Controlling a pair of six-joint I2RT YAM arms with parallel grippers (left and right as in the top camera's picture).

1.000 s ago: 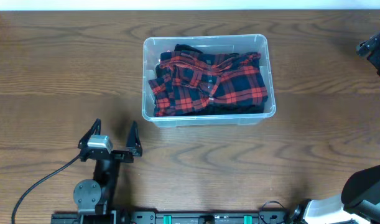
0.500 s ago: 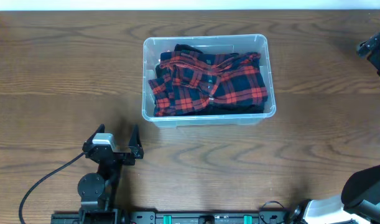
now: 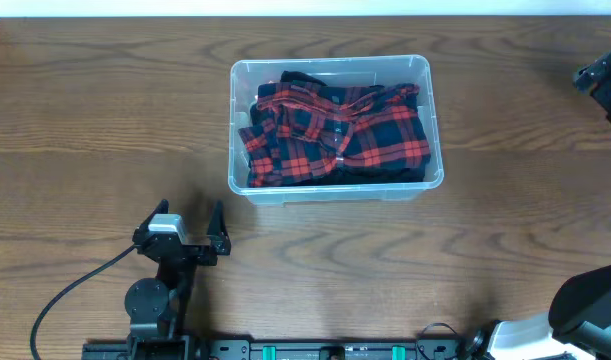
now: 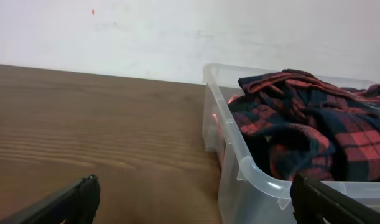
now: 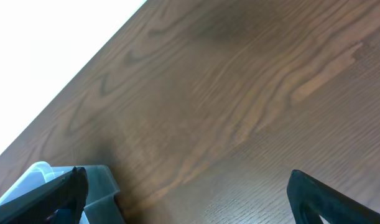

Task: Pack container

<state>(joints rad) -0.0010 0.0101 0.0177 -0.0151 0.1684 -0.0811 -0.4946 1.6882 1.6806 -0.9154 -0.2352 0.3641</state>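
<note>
The container point(image 3: 332, 193), a clear plastic tub, stands at the middle back of the table. A red and navy plaid shirt point(image 3: 335, 135) lies crumpled inside it and fills it. My left gripper point(image 3: 185, 222) is open and empty, in front of the tub's left corner and apart from it. In the left wrist view the tub point(image 4: 239, 158) and shirt point(image 4: 301, 124) are ahead on the right, beyond my open left gripper point(image 4: 194, 186). My right gripper point(image 5: 186, 186) is open and empty over bare table. A tub corner point(image 5: 40, 177) shows at lower left. Part of the right arm point(image 3: 600, 78) shows at the far right edge.
The wooden table point(image 3: 505, 230) stretches round the tub. A black cable point(image 3: 70, 290) runs from the left gripper's wrist camera toward the front left. The right arm's base point(image 3: 585, 300) sits at the front right corner. A white wall point(image 4: 177, 31) stands behind the table.
My left gripper drew back slightly toward the front edge a second ago, then stayed still. The tub, the shirt and the right arm have not moved.
</note>
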